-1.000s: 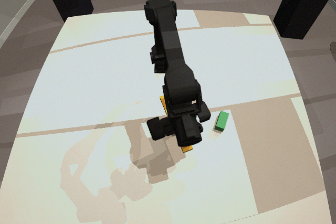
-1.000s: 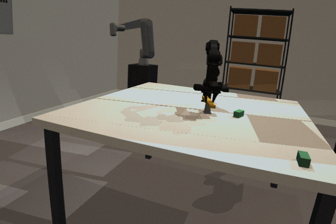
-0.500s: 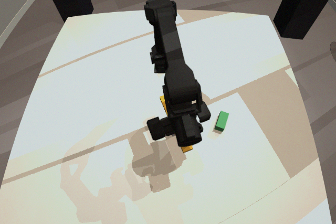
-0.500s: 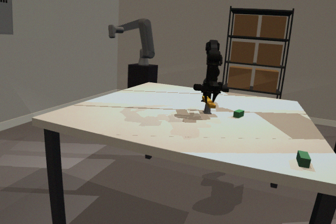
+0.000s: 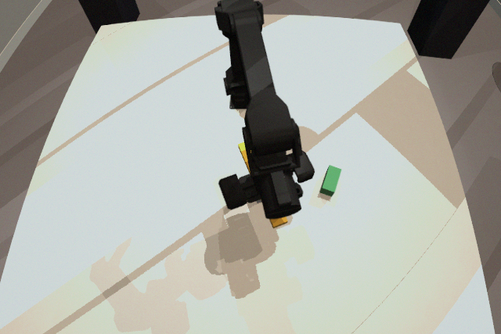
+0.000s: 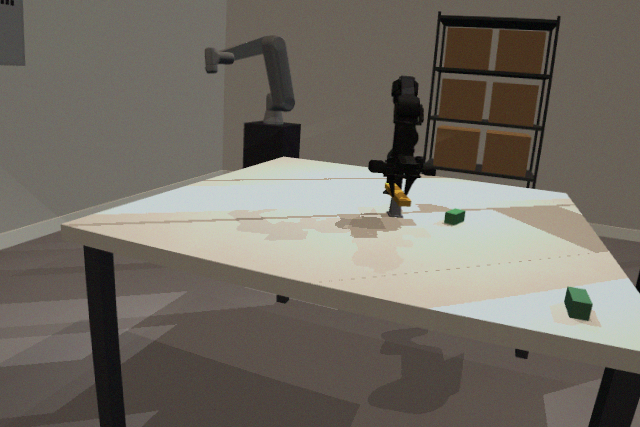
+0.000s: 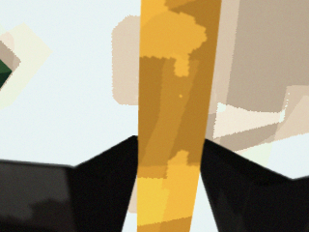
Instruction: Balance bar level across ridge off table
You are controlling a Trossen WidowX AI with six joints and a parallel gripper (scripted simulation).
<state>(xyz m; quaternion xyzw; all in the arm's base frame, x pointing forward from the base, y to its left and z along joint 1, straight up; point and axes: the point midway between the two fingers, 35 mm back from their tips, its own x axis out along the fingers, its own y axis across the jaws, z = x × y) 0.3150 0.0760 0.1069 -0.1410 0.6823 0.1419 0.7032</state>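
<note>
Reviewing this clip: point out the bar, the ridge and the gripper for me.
Bar [image 6: 402, 198] [image 7: 171, 116]: exterior, wrist; top face.
Ridge [image 6: 395, 209]: exterior; grey side below the bar.
Gripper [image 7: 169, 145]: wrist; between its fingertips.

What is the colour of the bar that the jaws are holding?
The bar is orange-yellow; the wrist view shows it best.

- Two green blocks, seen in the exterior view from the black arm: one [image 5: 331, 180] [image 6: 454, 216] at five o'clock, one [image 6: 577, 303] at four.
- One yellow-orange bar [image 5: 279, 222] [image 6: 399, 196] [image 7: 171, 116].
- One grey ridge [image 6: 395, 211], at six o'clock.
- Two arms: one black arm [image 5: 258, 67] [image 6: 405, 138], one grey arm [image 6: 278, 71] at ten o'clock.
- One table [image 5: 141, 99] [image 6: 206, 251].
- One rack [image 6: 496, 72], at two o'clock.
- Six boxes [image 6: 467, 48] on it.
</note>
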